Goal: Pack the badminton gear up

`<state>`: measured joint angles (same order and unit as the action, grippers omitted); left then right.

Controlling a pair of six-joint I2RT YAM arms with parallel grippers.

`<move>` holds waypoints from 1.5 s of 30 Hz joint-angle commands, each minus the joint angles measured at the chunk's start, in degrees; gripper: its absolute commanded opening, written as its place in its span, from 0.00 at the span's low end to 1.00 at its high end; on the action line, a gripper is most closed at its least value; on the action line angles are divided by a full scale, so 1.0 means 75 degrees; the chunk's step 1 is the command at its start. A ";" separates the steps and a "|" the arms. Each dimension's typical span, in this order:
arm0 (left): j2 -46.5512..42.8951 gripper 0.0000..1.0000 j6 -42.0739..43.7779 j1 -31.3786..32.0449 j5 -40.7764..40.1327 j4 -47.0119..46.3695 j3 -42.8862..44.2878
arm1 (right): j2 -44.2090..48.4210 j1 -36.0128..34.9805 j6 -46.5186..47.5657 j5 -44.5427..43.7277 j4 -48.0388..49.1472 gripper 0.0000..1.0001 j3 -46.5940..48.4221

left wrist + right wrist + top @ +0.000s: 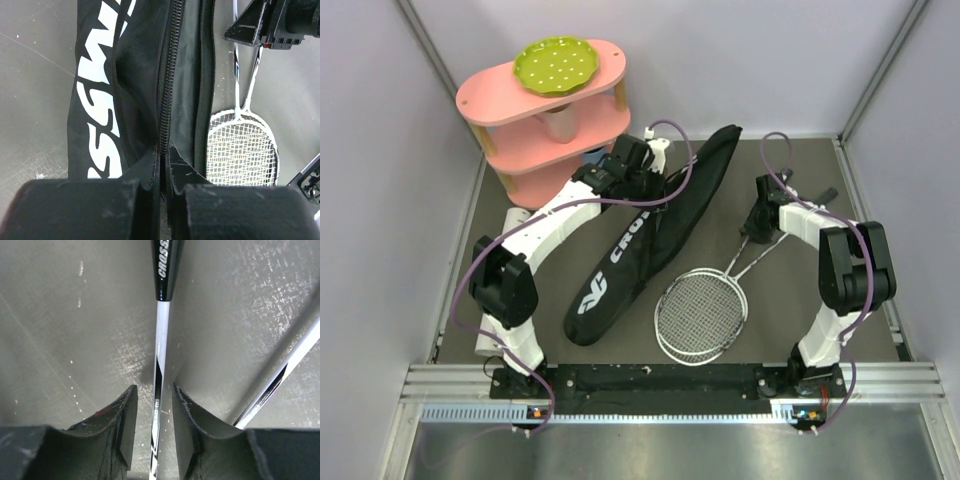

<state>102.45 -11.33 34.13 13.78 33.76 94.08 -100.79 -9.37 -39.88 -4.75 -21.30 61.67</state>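
The black "CROSSWAY" bag (620, 270) lies slanted across the mat, narrow end far. My left gripper (655, 170) is at its upper part, shut on the bag's zipper edge (163, 115); the fingers (162, 147) pinch it. Two silver rackets (700, 315) lie stacked right of the bag, shafts running toward the far right. My right gripper (752, 232) is low over the shafts, open, with one shaft (161, 340) between its fingers (153, 390), untouched; the other shaft (285, 365) lies to the right. A white tube (513, 216) lies partly hidden under the left arm. I see no shuttlecocks.
A pink three-tier shelf (495, 95) stands at the far left with a green dotted plate (555, 62) on top. Grey walls close in the mat on three sides. The racket heads (240, 150) lie close beside the bag's open edge.
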 commanded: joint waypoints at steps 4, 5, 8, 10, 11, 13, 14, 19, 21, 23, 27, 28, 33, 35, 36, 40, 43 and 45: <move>-0.0430 0.00 -0.0036 -0.0109 0.0190 -0.0446 -0.0087 | -0.0260 -0.0134 -0.0447 -0.0596 -0.0055 0.16 0.0345; -0.0442 0.00 -0.0036 -0.0121 0.0190 -0.0446 -0.0087 | -0.0202 -0.0134 -0.0530 -0.0678 0.0015 0.13 0.0251; -0.0465 0.00 -0.0036 -0.0156 0.0178 -0.0446 -0.0122 | 0.0313 -0.0099 -0.0799 -0.0668 0.0635 0.00 -0.0276; -0.0500 0.00 -0.0048 -0.0203 0.0225 -0.0446 -0.0146 | 0.0828 0.0018 -0.0812 -0.0271 0.1396 0.00 -0.0756; -0.0512 0.00 -0.0059 -0.0226 0.0271 -0.0435 -0.0158 | 0.1039 0.0053 -0.0870 0.0022 0.1573 0.00 -0.0909; -0.0524 0.00 -0.0083 -0.0308 0.0447 -0.0423 -0.0134 | 0.1797 0.0135 -0.0836 0.0386 0.2182 0.00 -0.1284; -0.0524 0.00 -0.0094 -0.0355 0.0506 -0.0411 -0.0134 | 0.2034 0.0205 -0.0847 0.0608 0.2358 0.00 -0.1401; -0.0477 0.00 -0.0247 -0.0811 0.1500 -0.0516 -0.0146 | 0.3406 0.0756 -0.0637 0.2272 0.3424 0.00 -0.1906; -0.0384 0.00 -0.0328 -0.0964 0.2145 -0.0528 -0.0134 | 0.3957 0.1059 -0.0403 0.2975 0.3670 0.00 -0.2081; -0.0313 0.00 -0.0352 -0.1105 0.2624 -0.0563 -0.0146 | 0.4483 0.1224 -0.0320 0.3746 0.4510 0.00 -0.2303; -0.0278 0.00 -0.0317 -0.1222 0.3130 -0.0634 -0.0193 | 0.4779 0.1764 -0.0659 0.5142 0.5849 0.00 -0.2470; -0.0255 0.00 -0.0294 -0.1222 0.3259 -0.0634 -0.0193 | 0.4779 0.1846 -0.0741 0.5436 0.6200 0.00 -0.2399; -0.0184 0.00 -0.0200 -0.1234 0.3834 -0.0622 -0.0123 | 0.4978 0.1846 -0.1210 0.5989 0.7900 0.00 -0.1722; -0.0161 0.00 -0.0200 -0.1234 0.4009 -0.0657 -0.0111 | 0.4990 0.1846 -0.1594 0.5920 0.8229 0.00 -0.1369; -0.0126 0.00 -0.0211 -0.1234 0.4103 -0.0681 -0.0111 | 0.4967 0.1835 -0.1725 0.5838 0.8625 0.00 -0.1077; -0.0090 0.00 -0.0270 -0.1234 0.4373 -0.0716 -0.0076 | 0.4593 0.1846 -0.2404 0.5509 0.9272 0.00 -0.0256; -0.0114 0.00 -0.0270 -0.1234 0.4432 -0.0704 -0.0076 | 0.4463 0.1835 -0.2990 0.5123 0.9752 0.00 0.0062; -0.0125 0.00 -0.0282 -0.1234 0.4689 -0.0716 -0.0076 | 0.4253 0.1835 -0.3389 0.4842 1.0641 0.00 0.0121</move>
<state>102.06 -13.54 24.84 44.07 32.36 92.51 -66.81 4.19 -57.91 35.59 44.12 59.51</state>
